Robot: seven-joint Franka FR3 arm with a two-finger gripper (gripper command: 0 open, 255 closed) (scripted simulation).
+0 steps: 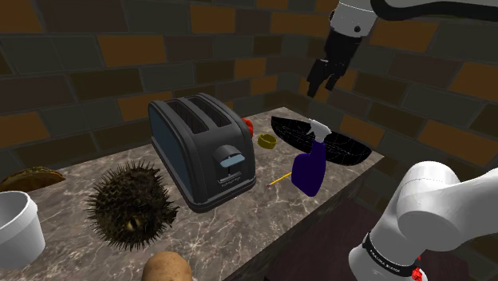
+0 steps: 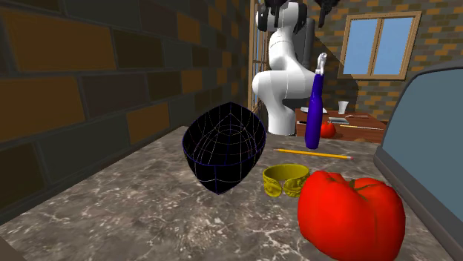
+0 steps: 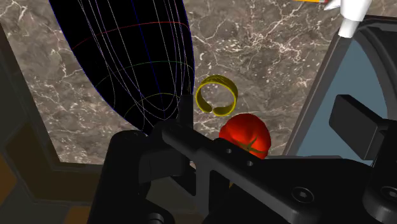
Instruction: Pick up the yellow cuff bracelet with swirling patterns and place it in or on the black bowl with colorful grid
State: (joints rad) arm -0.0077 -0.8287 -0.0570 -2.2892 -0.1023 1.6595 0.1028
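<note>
Hanging above the black bowl (image 1: 351,150), the jaws gape empty.

Yellow bracelet (image 2: 286,185), black bowl (image 2: 222,148) with coloured grid lines, red tomato (image 2: 350,215)

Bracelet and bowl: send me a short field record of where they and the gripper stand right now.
target: yellow cuff bracelet, lying on the marble counter, outside the bowl
goal: black bowl with thin coloured grid lines, beside the bracelet
gripper: gripper open, holding nothing, high above the counter
nearby: red tomato next to the bracelet; toaster; blue spray bottle; pencil
status: bracelet not yet picked up
</note>
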